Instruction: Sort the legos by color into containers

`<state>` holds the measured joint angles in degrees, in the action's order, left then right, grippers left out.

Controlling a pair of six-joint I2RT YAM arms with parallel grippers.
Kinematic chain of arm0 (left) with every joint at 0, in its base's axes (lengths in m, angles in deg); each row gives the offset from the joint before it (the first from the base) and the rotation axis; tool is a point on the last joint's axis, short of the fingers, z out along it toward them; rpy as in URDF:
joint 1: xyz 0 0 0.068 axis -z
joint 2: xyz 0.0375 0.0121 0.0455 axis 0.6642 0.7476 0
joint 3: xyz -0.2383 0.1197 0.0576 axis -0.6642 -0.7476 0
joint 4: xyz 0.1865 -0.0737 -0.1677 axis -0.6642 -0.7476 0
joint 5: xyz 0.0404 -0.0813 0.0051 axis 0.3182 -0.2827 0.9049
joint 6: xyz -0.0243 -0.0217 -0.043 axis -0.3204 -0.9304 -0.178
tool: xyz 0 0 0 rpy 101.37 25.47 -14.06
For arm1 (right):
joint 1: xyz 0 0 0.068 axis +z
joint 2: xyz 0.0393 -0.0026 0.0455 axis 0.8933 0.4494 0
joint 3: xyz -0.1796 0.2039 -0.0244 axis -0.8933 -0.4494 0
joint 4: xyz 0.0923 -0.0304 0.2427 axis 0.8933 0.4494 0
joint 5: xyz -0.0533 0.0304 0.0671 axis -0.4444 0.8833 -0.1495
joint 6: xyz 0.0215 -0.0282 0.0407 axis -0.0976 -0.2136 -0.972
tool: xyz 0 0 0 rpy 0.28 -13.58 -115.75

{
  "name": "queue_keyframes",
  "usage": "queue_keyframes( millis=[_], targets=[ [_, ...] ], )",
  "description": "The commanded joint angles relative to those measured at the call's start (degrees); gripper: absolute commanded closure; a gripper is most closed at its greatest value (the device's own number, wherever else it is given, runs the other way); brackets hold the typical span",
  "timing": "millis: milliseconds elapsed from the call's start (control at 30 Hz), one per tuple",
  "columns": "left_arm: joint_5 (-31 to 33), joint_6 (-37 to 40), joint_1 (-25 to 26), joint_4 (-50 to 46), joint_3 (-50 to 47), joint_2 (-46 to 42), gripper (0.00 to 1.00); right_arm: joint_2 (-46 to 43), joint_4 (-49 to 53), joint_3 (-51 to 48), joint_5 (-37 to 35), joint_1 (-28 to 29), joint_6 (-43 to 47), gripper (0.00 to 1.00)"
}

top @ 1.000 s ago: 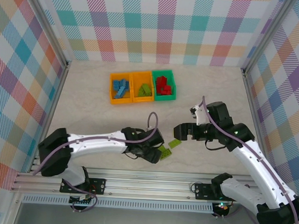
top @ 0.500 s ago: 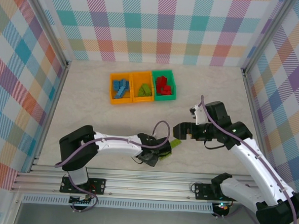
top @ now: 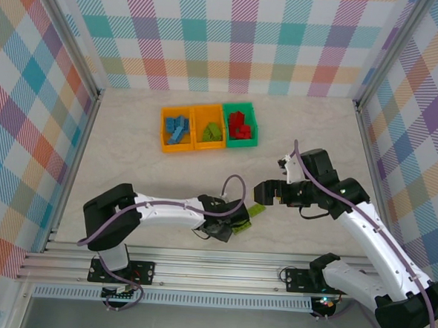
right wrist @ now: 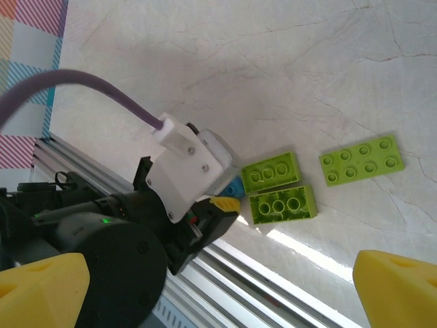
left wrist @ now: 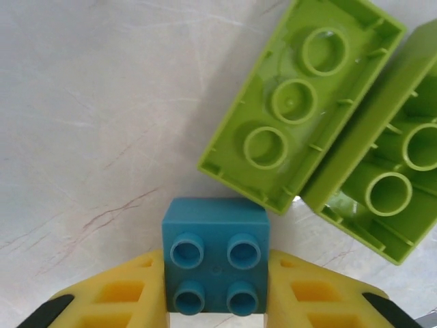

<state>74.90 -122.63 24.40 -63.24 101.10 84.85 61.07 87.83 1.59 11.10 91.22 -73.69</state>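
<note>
One blue brick (left wrist: 215, 263) is pinched between the yellow fingers (left wrist: 116, 297) of the left gripper (left wrist: 215, 294). It lies studs up on the table (left wrist: 82, 102), and both of its side faces appear to be met by the pads. The brick is square, so no long axis needs to be allowed for.

Two lime bricks (left wrist: 300, 102) (left wrist: 389, 164) are seen overturned just beyond it. The near corner of the first lies against the far edge of the blue brick or very close to it; actual contact cannot be settled. A straight lift is therefore judged safer than a drag forward, since the lime pieces could be nudged.

In the top view, the orange bin holding blue pieces (top: 163, 128) is found at the left end of the row of containers. It lies well apart from the left gripper, toward the far side of the table and to the left. The left arm is judged the nearer one for that carry.

The right gripper (top: 265, 192) is held spread wide with nothing between its fingers, hovering near a third lime brick (right wrist: 362, 159).
</note>
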Motion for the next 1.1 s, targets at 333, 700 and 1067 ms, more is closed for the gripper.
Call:
queue_keyframes(
  millis=[333, 700, 1067],
  targets=[
    [11.4, 13.6, -27.0, -2.9, 13.0, -13.0, 0.78, 1.6, -1.0, 1.4, 6.3, 0.2, -0.4, 0.0],
    [5.7, 12.4, -46.9, 1.6, 38.2, 13.7, 0.77, 0.4, -1.4, 1.1, 3.9, 0.2, -2.5, 0.0],
    [-2.2, 10.1, -52.3, -2.8, 55.5, 29.3, 0.6, -0.9, -1.3, 0.5, 3.8, 0.2, -4.5, 0.0]
  ],
)
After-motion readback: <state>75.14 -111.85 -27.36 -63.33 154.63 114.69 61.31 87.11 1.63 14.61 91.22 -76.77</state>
